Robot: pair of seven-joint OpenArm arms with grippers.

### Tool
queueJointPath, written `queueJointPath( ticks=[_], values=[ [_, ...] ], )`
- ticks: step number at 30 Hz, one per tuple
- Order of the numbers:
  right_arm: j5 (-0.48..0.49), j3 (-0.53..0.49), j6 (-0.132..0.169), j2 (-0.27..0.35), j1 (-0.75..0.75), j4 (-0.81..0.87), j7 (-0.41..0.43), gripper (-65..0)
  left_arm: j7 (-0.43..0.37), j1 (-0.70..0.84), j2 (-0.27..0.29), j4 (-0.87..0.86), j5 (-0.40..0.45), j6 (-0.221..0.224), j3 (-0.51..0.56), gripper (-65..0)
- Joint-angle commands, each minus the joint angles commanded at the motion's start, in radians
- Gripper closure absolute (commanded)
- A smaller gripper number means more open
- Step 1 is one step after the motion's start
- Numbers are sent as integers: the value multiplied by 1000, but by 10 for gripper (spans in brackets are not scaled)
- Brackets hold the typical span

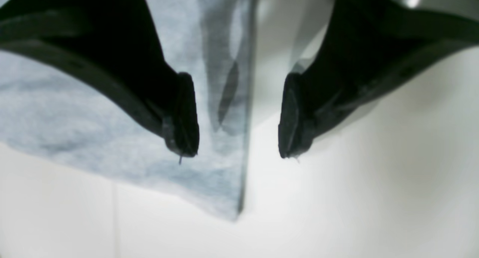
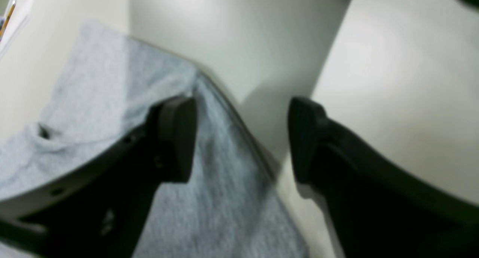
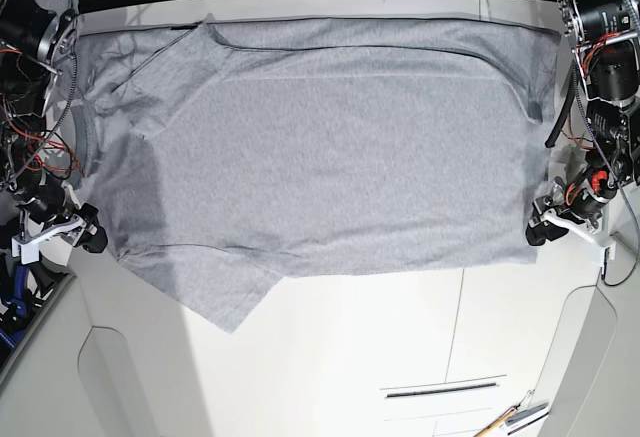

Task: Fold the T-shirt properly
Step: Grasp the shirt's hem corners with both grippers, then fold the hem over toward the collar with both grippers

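The light grey T-shirt lies spread flat on the white table, plain side up, with the neck at the left and the hem at the right. One sleeve points toward the front. My left gripper is open at the shirt's front right hem corner. In the left wrist view it straddles the shirt's edge, one finger over cloth and one over table. My right gripper is open at the front left shoulder edge. In the right wrist view it straddles the cloth edge.
Both arm bases with loose cables stand at the table's left and right sides. A pencil and small tools lie at the front right. A narrow slot is set in the table front. The shirt's far edge stops short of the table's back edge.
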Motion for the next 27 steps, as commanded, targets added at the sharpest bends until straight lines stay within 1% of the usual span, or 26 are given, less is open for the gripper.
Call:
queueJointPath(
  ticks=[1,3,7,8,13,14,15,17,18,19,20,21,22,23,25,27],
  values=[
    [4,-4,8,-3,-6,-3,0,-377,4,0,8,0,-7,-5,15,-373],
    [9,-15,10,-11,-11,-18,-1,-377,6,0,32,0,-5,-5,31,-374],
    [68,-29,11,-32,-20,-23,-13,-377,21,2,83,0,17,-5,31,-373],
    [67,-29,18,-38,-20,-23,-17,-377,23,2,90,0,16,-5,31,-373],
    [67,-31,18,-67,-19,-23,-19,-375,29,2,96,0,17,-5,31,-373],
    [68,-31,18,-70,-19,-23,-19,-362,32,2,96,0,17,-5,31,-372],
    [67,-31,18,-72,-19,-23,-18,-331,35,2,96,0,17,-5,31,-371],
    [66,-31,18,-72,-19,-23,-12,-243,35,2,96,0,17,-5,31,-367],
    [60,-31,18,-72,-19,-23,-6,-185,35,2,96,0,17,-5,31,-335],
    [44,-31,18,-72,-19,-23,-3,-119,35,2,96,0,17,-5,31,-276],
    [37,-31,18,-72,-19,-23,-3,-50,35,2,96,0,17,-5,31,-200],
    [37,-31,18,-72,-19,-23,-3,0,35,2,96,0,19,-5,31,-124],
    [37,-31,18,-70,-19,-23,-4,0,35,2,96,0,27,-5,31,-51],
    [37,-31,18,-68,-19,-23,-5,0,35,0,96,0,37,-5,31,0],
    [38,-31,19,-61,-19,-18,-10,0,35,-2,92,1,39,-5,31,0],
    [41,-31,26,-53,-19,8,-28,0,37,-7,77,9,39,-6,31,0]
  ],
)
